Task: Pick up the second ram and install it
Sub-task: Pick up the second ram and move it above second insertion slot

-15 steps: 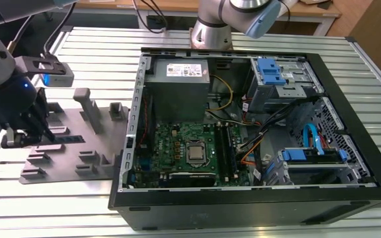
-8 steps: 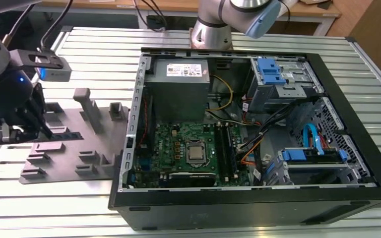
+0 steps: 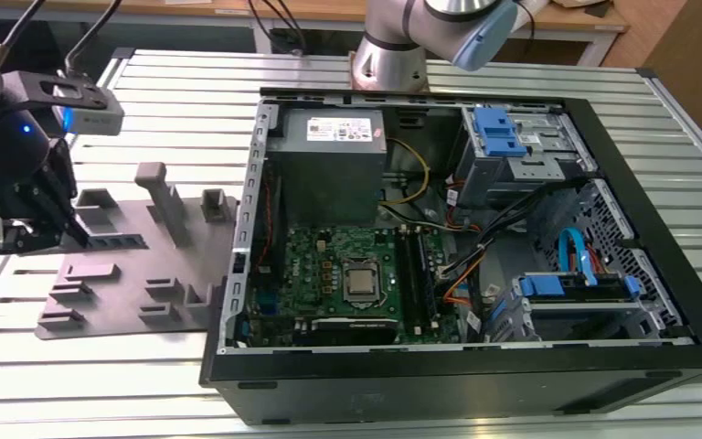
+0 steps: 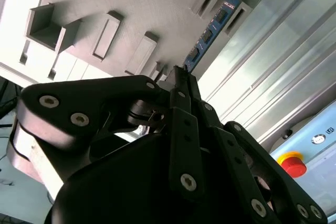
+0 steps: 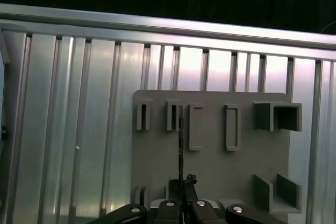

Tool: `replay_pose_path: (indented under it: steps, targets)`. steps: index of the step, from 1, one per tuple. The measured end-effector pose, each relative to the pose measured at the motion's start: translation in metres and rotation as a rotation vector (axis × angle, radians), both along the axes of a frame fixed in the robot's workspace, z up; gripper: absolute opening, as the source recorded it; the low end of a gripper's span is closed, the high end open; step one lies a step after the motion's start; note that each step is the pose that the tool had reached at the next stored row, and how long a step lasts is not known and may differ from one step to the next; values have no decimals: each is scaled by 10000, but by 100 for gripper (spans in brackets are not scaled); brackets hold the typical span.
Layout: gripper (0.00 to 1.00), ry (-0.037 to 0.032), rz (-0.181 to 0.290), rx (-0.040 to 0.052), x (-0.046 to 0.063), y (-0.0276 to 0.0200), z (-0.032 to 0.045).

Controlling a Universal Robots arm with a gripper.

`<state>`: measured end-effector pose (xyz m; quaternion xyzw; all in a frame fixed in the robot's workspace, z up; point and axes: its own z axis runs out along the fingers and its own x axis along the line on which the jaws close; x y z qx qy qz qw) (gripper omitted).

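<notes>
The second ram (image 3: 116, 242) is a thin stick with dark chips, at the grey fixture plate (image 3: 132, 293) on the exterior view's left. My gripper (image 3: 79, 238) is raised above the plate, fingers drawn together on the stick. In the second wrist view the ram (image 4: 210, 32) runs out from the closed fingertips (image 4: 177, 72) over a slot of the plate. In the first wrist view the ram (image 5: 180, 140) shows edge-on as a thin dark line leading into the gripper (image 5: 181, 183). The stick is lifted clear of its slot.
An open computer case (image 3: 473, 366) lies on the exterior view's right, with the green motherboard (image 3: 326, 265), its long black slots (image 3: 419, 274), cables and blue drive brackets (image 3: 497, 133). The fixture plate carries raised blocks (image 3: 162, 201). The arm's base (image 3: 390, 55) stands behind the case.
</notes>
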<state>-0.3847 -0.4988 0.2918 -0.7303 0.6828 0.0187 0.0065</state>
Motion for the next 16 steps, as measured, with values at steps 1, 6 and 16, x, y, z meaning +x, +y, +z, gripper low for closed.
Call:
replay_pose_path:
  steps: [1, 6, 16]
  targets:
    - [11, 1, 0, 0, 0, 0, 24]
    - [11, 1, 1, 3, 0, 0, 173]
    - [11, 0, 0, 23, 0, 0, 522]
